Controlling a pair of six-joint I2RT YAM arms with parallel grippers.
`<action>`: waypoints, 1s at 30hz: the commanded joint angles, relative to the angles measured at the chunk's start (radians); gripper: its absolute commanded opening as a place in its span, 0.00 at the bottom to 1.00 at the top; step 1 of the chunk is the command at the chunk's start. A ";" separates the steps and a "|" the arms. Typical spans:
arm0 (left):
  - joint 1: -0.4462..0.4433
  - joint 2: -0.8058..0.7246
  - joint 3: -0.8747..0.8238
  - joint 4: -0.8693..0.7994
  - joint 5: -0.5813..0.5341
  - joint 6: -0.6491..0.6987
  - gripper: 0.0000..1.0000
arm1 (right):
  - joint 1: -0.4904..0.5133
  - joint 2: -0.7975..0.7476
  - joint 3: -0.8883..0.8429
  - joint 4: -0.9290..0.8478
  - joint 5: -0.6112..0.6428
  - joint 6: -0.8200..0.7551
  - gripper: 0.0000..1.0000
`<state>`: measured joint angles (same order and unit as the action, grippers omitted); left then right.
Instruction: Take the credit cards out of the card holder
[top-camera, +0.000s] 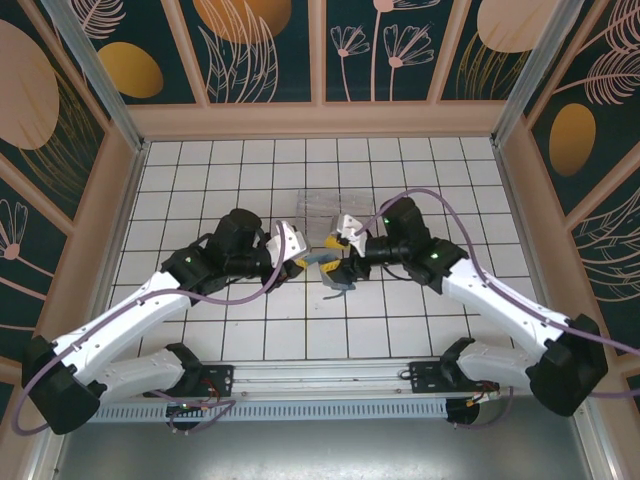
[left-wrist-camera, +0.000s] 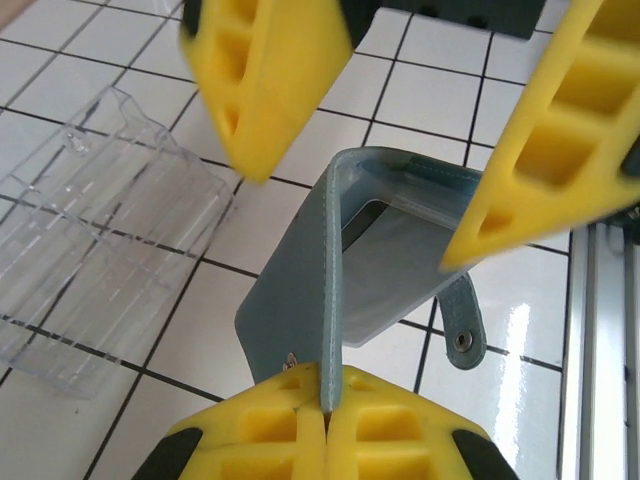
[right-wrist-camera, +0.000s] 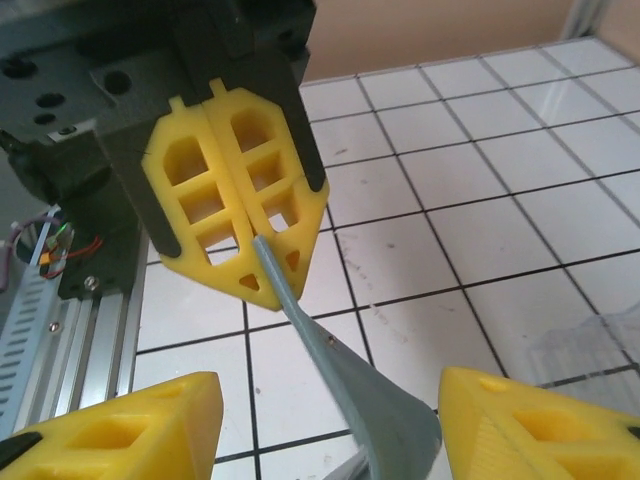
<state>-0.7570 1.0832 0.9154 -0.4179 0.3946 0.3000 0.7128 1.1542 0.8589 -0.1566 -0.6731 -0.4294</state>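
While the card holder (left-wrist-camera: 295, 300) hangs clear of the white-tiled table (left-wrist-camera: 430, 100), held on edge between the two arms, I note the following.

Left jaws: closed tight on the lower edge of one teal flap, the yellow fingers (left-wrist-camera: 270, 425) meeting on the leather with no gap. The right wrist view confirms it, with the flap's edge running straight into the closed pair.

Right jaws: parted and gripping nothing. Their fingers (right-wrist-camera: 120, 430) stand either side of the holder's free end, one near each face, neither clearly touching.

Holder: partly opened into a bend, blue-grey lining showing, snap tab (left-wrist-camera: 462, 325) dangling loose. It sits above the middle tiles, just this side of the clear plastic tray (left-wrist-camera: 100, 260), which lies flat on the table.

Inside the fold sits a pale grey panel (left-wrist-camera: 385, 275) with a dark slot above it. It may be a card or merely the pocket lining; the view is too close to tell.

Progress, as I judge it: early. The holder is lifted, secured and unsnapped. The credit cards are not yet withdrawn. What remains is to pinch each card at its exposed edge, draw it from its pocket and set it down.
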 joint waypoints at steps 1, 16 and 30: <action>-0.007 0.020 0.034 -0.062 0.056 0.038 0.00 | 0.021 0.034 0.051 -0.035 0.003 -0.081 0.59; -0.006 0.050 0.086 -0.073 0.115 0.067 0.00 | 0.060 0.128 0.095 -0.138 -0.082 -0.163 0.34; -0.007 0.000 0.044 0.134 -0.218 -0.156 0.45 | 0.077 0.001 -0.163 0.296 0.083 0.279 0.00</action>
<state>-0.7616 1.1213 0.9707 -0.4385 0.3176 0.2531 0.7780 1.2102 0.7811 -0.0647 -0.6685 -0.3603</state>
